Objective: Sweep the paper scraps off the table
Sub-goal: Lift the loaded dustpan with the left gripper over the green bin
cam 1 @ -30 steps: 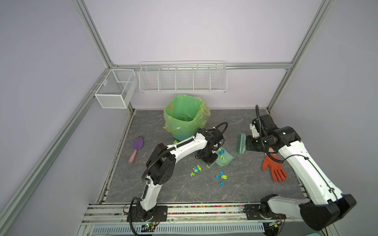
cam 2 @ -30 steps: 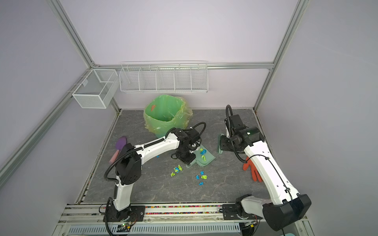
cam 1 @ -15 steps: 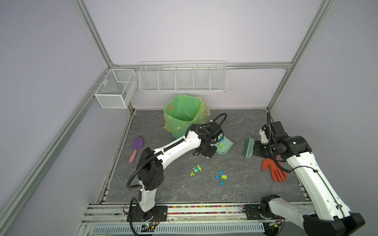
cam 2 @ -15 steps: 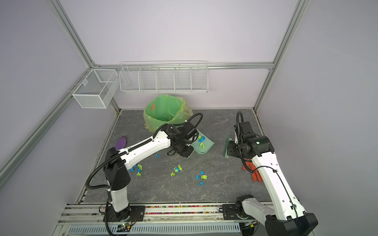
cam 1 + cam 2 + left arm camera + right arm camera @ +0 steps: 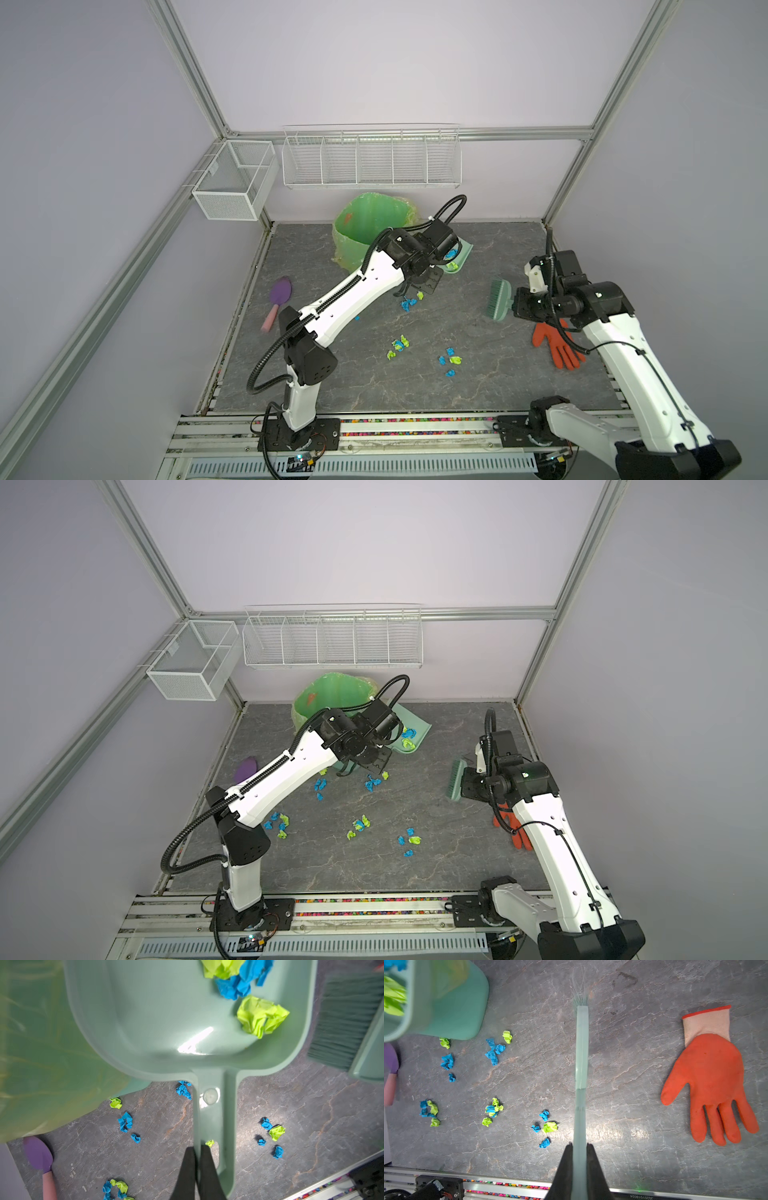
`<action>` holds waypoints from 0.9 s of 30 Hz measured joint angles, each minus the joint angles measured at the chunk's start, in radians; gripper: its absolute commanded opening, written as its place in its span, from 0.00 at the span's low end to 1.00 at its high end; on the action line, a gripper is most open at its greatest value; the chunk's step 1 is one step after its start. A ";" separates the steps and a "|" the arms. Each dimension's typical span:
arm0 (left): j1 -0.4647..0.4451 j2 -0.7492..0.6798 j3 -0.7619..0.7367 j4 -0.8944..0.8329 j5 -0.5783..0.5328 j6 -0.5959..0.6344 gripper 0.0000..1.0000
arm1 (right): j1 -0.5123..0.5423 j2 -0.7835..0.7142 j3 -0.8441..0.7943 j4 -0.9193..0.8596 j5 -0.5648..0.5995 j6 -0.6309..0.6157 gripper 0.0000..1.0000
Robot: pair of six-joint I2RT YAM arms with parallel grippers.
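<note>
Top views both show the dark grey table (image 5: 478,386), with a bin (image 5: 365,226) lined by a green bag at its far side. Just beside the bin, the left gripper (image 5: 197,1148) is closed on the handle of a pale green dustpan (image 5: 155,1012), which is held above the table. The right gripper (image 5: 579,1145) clamps the handle of a matching brush (image 5: 581,1047), near an orange glove (image 5: 712,1076). A purple spatula (image 5: 279,293) lies at the left. A few paper scraps (image 5: 259,1016) lie in the dustpan; many more are scattered on the table between the arms.
</note>
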State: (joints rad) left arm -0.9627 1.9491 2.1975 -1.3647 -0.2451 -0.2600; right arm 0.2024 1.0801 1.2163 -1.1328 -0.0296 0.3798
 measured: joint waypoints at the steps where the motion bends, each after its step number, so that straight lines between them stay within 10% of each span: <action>1: 0.000 0.007 0.029 -0.015 -0.003 -0.003 0.00 | -0.007 0.000 -0.002 0.005 -0.005 -0.006 0.06; 27: 0.063 0.115 0.311 -0.238 -0.186 0.004 0.00 | -0.050 -0.024 -0.067 0.074 -0.092 -0.033 0.06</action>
State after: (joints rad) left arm -0.8997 2.0644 2.5080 -1.6028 -0.4309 -0.2558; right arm 0.1520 1.0565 1.1496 -1.0588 -0.1211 0.3470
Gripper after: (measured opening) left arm 0.048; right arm 0.115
